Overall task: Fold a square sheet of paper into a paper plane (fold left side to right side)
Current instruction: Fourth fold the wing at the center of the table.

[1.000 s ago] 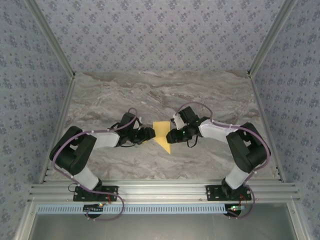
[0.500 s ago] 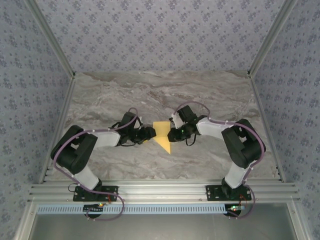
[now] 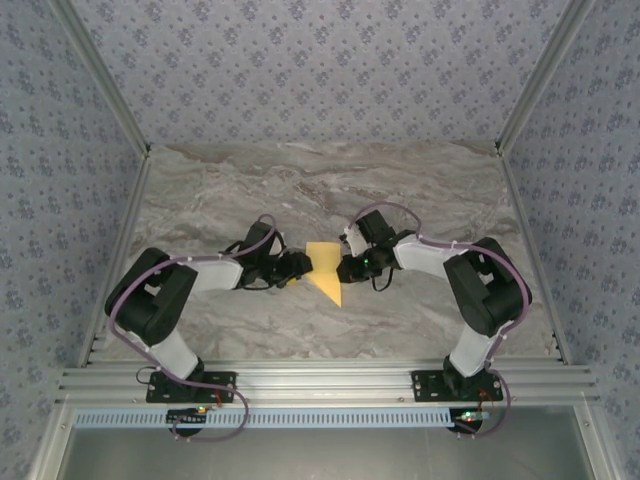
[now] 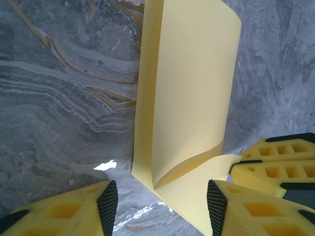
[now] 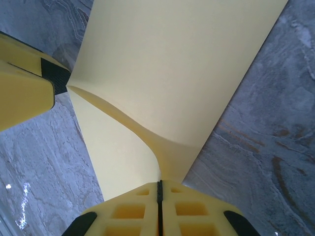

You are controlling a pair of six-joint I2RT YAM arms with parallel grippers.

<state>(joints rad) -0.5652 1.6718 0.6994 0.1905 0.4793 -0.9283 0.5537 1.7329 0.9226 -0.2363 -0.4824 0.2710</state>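
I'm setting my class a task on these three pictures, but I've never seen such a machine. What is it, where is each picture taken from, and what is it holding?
It is a robot with two arms, the left arm and the right arm, bolted at the near edge of a marble-patterned table. The wide picture comes from a fixed camera above and behind them. The other two come from small cameras on the wrists, so the yellow blocks along the bottom edge are that arm's own fingers. On the table is a sheet of yellow paper, partly lifted and curled. The right gripper is shut on an edge of it, pinching it. The left gripper is open, with a paper corner between its fingers, not pinched.
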